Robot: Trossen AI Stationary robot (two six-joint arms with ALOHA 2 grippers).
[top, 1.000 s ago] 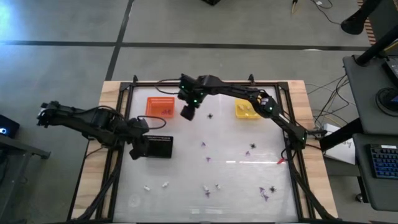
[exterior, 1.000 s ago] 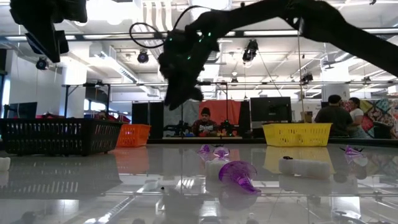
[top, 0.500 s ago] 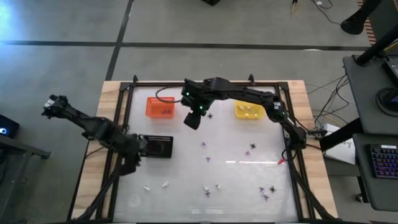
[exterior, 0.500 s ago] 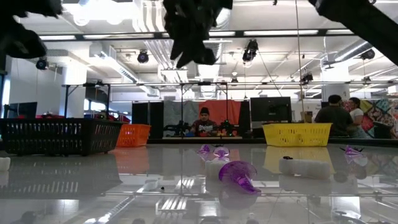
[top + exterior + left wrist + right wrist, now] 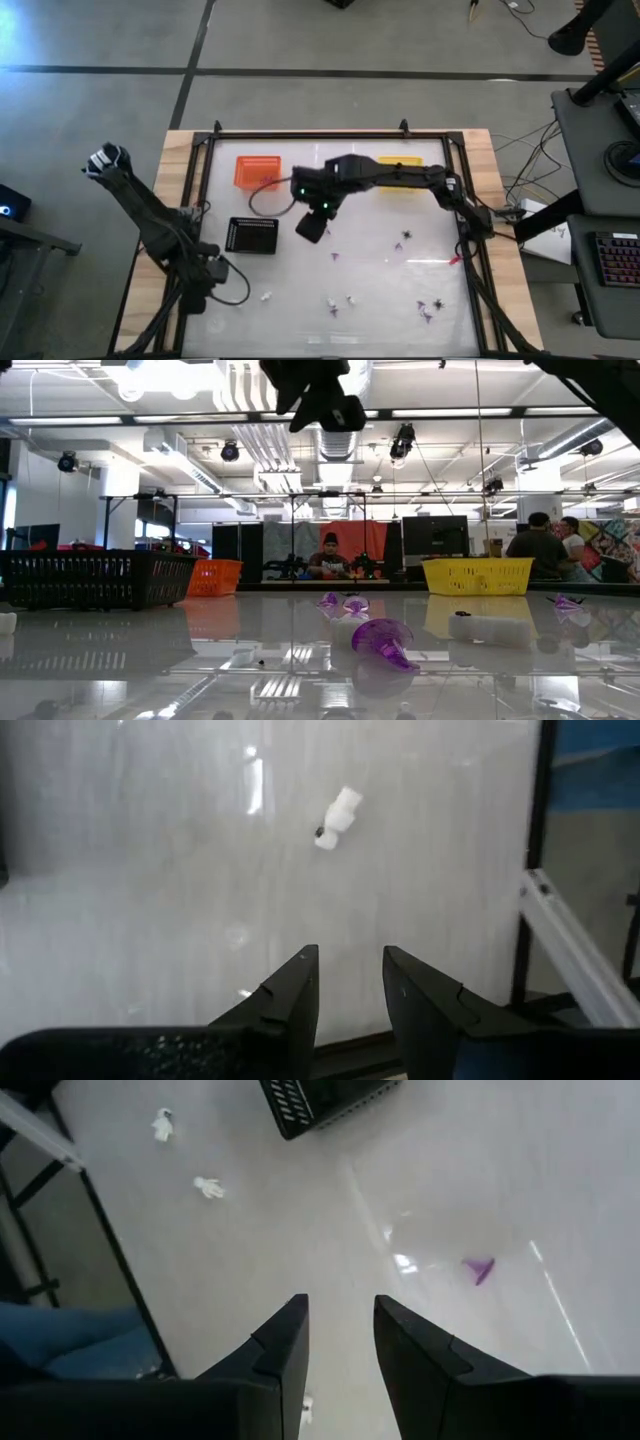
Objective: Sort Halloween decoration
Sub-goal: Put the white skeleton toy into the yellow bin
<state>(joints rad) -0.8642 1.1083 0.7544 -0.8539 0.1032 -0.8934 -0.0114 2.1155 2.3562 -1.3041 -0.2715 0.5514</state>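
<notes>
From above, the right gripper hangs over the white table just beside the black tray, on the side facing the yellow basket. The left gripper sits near the table's front-left edge, on the near side of the black tray. The orange basket lies just behind the tray. Purple trinkets and whitish trinkets lie scattered across the table, forward of the tray and toward the right side.

At table height, a purple cone trinket and a whitish trinket lie in front, with the black tray to their left.

The left wrist camera shows the left gripper with fingers slightly apart and empty, a whitish trinket ahead of it.

The right wrist camera shows the right gripper parted, holding nothing, with a purple trinket on the table and two whitish trinkets near the tray's corner.
</notes>
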